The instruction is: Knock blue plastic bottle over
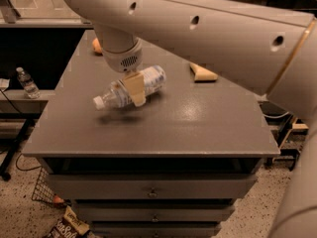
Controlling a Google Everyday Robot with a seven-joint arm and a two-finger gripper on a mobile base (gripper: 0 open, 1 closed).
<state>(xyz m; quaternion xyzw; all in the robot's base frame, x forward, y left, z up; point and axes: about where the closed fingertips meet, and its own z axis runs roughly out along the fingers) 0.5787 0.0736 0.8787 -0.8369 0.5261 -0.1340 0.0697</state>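
The blue plastic bottle (151,79) lies on its side on the grey table (198,128), left of the middle. Its white cap (99,102) points to the front left and its label end to the back right. My gripper (133,89) hangs from the large cream arm (208,33) and sits directly over the bottle's middle, covering part of it. A dark shadow lies on the table just in front of the bottle.
A yellow sponge (203,74) lies on the table to the right, behind the bottle. A small orange thing (96,46) is at the back left. A small clear bottle (27,83) stands on a low shelf off the table's left. Drawers (153,192) are below the front edge.
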